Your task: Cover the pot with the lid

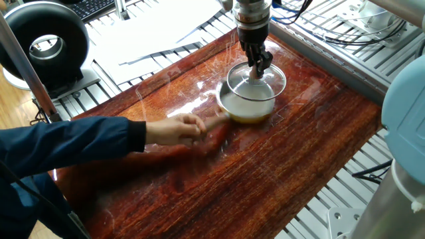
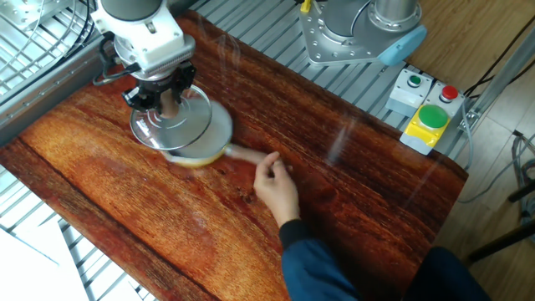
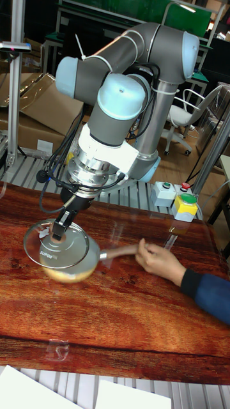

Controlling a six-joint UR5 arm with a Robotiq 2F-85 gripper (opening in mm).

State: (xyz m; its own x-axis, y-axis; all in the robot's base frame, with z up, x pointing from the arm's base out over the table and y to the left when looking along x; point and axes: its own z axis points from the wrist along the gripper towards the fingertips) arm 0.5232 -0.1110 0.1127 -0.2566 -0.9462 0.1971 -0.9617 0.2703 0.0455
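Observation:
My gripper is shut on the brown knob of the glass lid and holds it level, well above the table. The cream-yellow pot is blurred with motion and sits only partly under the lid, off toward the person's side. A person's hand is at the end of the pot's long handle.
The person's blue-sleeved arm lies across the near-left part of the wooden table. A box with green and red buttons and the robot base stand at the table's edge. Papers and a black round device lie beyond it.

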